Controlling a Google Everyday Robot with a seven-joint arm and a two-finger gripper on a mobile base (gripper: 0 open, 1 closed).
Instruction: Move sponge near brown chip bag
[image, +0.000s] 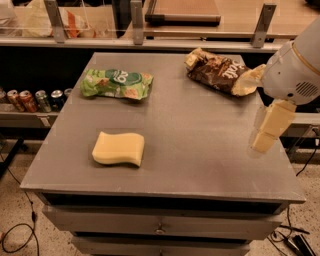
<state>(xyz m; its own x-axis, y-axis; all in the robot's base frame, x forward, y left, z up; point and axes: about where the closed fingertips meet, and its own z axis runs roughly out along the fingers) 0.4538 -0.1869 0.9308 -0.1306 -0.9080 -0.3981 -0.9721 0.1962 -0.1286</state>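
The pale yellow sponge (118, 148) lies flat on the grey table (200, 150), front left of centre. The brown chip bag (220, 72) with white lettering lies at the table's back right, crumpled, its tan end pointing right. My gripper (266, 129) hangs from the white arm (295, 65) over the table's right edge, in front of the brown chip bag and far to the right of the sponge. It holds nothing.
A green snack bag (116, 83) with a white logo lies at the table's back left. Several soda cans (30, 100) stand on a low shelf to the left. A counter with metal posts (136, 22) runs behind the table. Drawers sit under the table top.
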